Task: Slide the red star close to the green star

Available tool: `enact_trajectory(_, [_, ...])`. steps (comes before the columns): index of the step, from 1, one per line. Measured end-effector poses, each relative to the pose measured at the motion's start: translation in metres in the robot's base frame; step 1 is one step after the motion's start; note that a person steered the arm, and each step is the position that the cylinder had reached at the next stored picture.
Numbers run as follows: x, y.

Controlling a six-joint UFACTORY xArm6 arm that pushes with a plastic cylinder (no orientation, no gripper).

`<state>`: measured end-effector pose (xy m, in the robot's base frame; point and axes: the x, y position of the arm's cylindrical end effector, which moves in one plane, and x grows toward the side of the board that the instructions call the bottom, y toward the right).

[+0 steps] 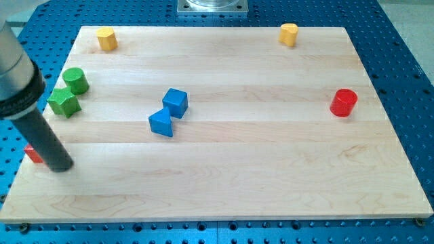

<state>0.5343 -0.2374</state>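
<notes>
The red star (32, 154) is at the board's left edge, mostly hidden behind my rod, so only a small red part shows. The green star (64, 102) lies above it near the left edge, touching a green cylinder (76, 80). My tip (60, 166) rests on the board just to the right of the red star and well below the green star.
A blue cube (175, 102) and a blue triangular block (161, 123) sit together near the board's middle. A red cylinder (344, 102) is at the right. Two yellow blocks sit at the top edge, one at the left (106, 38) and one at the right (289, 34).
</notes>
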Motion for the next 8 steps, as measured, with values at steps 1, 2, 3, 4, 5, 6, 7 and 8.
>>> enact_trajectory(1, [0.016,0.030])
enact_trajectory(2, [0.038,-0.021])
enact_trajectory(3, [0.029,-0.062])
enact_trajectory(4, [-0.002,-0.048])
enact_trajectory(5, [-0.018,-0.043])
enact_trajectory(6, [-0.012,-0.030])
enact_trajectory(7, [-0.011,0.014])
enact_trajectory(8, [-0.011,0.035])
